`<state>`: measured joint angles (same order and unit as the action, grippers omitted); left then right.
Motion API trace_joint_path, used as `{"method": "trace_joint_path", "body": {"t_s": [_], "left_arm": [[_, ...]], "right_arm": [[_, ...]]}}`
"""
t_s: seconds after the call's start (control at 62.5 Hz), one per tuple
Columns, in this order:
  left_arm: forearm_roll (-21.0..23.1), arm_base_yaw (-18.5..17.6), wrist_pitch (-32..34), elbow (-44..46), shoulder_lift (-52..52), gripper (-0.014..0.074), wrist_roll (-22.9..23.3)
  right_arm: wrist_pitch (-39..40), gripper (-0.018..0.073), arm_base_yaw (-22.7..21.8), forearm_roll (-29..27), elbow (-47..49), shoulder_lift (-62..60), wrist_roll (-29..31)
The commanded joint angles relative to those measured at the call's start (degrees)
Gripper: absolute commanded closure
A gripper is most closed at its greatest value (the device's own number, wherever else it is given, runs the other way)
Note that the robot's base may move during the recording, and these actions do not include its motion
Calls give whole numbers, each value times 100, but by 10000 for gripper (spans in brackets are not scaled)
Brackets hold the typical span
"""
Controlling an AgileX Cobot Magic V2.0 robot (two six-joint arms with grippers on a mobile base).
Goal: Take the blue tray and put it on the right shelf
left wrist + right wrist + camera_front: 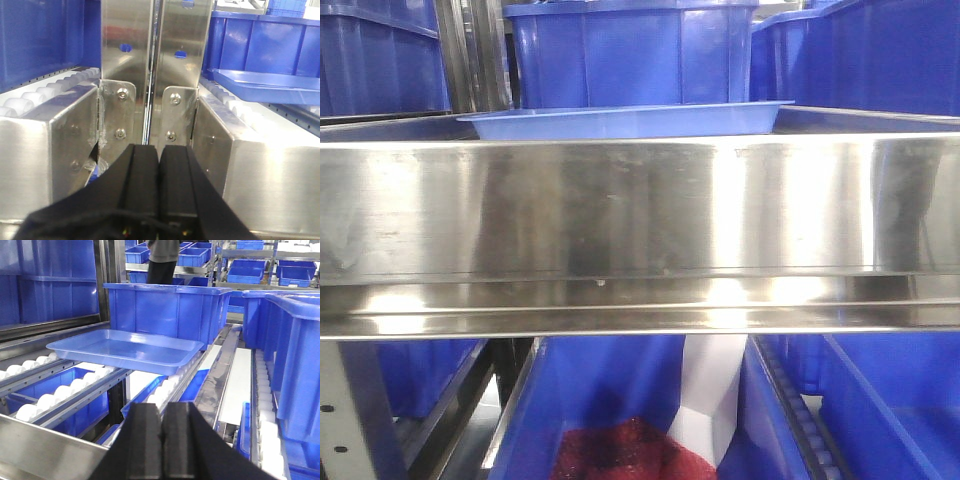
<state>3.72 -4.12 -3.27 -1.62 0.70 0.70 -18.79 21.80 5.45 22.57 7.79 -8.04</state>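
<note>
Right gripper (164,415): black fingers pressed together, nothing between them; sits low at the front of the rack, aimed up the roller lane toward the tray.

Left gripper (159,160): fingers likewise clenched on nothing; faces the steel upright post (152,65) between two lanes, off to the side of the work.

Blue tray (125,349): shallow, glossy, light blue, empty. Rests level across the white rollers (60,392) of the right shelf (640,210), just in front of a deep blue bin (167,310) and apart from both grippers. From the front view only its rim shows above the tall steel lip.

Status, judged: the tray appears already lodged on the shelf, so the step in hand reads as finished.

Handling notes, judged: back the right arm out straight along the lane, staying above the front lip so no finger clips it. Avoid nudging the tray's near edge; on rollers it will likely coast at a light touch. Keep the left arm clear of the post.
</note>
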Motion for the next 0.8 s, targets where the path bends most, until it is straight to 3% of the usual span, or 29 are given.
{"method": "trace_joint_path", "body": {"t_s": [0.0, 0.784], "left_arm": [[43, 10, 496, -158, 65, 645, -13], [43, 10, 496, -158, 65, 645, -13]], "right_arm": [[541, 505, 2, 59, 167, 60, 68], [590, 505, -99, -33, 156, 60, 90]]}}
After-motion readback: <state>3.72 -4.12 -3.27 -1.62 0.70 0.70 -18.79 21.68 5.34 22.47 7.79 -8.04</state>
